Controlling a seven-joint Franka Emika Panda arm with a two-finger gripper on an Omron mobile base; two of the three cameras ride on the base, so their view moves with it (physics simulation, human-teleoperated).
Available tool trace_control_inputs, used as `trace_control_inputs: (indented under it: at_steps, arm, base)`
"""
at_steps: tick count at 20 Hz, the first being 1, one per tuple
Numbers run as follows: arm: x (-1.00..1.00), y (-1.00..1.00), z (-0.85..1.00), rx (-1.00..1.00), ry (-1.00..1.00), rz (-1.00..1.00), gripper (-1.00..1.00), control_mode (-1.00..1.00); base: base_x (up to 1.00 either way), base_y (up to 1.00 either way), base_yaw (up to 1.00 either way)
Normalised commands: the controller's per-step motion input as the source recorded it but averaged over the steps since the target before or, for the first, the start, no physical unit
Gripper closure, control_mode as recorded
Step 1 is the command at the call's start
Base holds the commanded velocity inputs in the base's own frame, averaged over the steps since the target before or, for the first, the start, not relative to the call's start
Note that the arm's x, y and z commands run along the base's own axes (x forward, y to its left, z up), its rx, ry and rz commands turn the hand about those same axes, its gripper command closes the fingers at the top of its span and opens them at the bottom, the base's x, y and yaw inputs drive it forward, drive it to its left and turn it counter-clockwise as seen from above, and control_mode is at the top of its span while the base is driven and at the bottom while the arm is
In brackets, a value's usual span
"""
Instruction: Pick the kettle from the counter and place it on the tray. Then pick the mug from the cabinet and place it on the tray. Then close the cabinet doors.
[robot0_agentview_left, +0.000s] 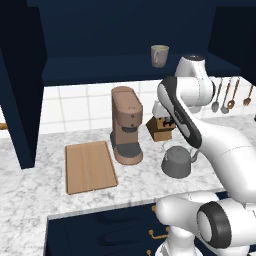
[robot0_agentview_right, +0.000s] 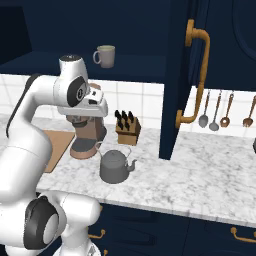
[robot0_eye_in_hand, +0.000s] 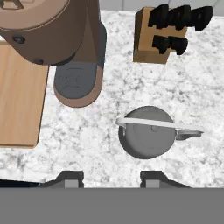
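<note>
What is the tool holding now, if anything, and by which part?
Nothing. The tool hangs above the counter with its jaws apart and empty, and the kettle stands free below it, handle untouched.

You are looking at a home kitchen: a veined marble counter (robot0_agentview_left: 30, 185) over navy drawers with brass pulls (robot0_agentview_right: 243, 235), white tiled wall (robot0_agentview_left: 75, 107) behind. A brown coffee machine (robot0_agentview_left: 126, 124) stands beside a knife block (robot0_agentview_right: 127, 128) and a kettle (robot0_agentview_right: 114, 166). Ladles and spoons (robot0_agentview_right: 214, 110) hang to the right, and a mug (robot0_agentview_right: 105, 55) sits in the open wall cabinet (robot0_agentview_left: 110, 30).
</note>
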Motion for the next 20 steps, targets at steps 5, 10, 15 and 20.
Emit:
trace_control_inputs:
  at_steps: [5, 10, 15, 20]
  arm:
    - [-0.18, -0.09, -0.05, 0.01, 0.00, 0.00, -1.00, -1.00]
    - [-0.25, -0.12, -0.41, -0.04, 0.01, -0.23, -1.00, -1.00]
    - [0.01, -0.20, -0.46, -0.01, 0.06, -0.70, -1.00, -1.00]
    - [0.22, -0.27, -0.44, 0.00, 0.00, -0.45, -1.00, -1.00]
  base:
    - [0.00, 0.00, 0.00]
    - [0.00, 0.00, 0.00]
    - [0.00, 0.00, 0.00]
    - [0.00, 0.00, 0.00]
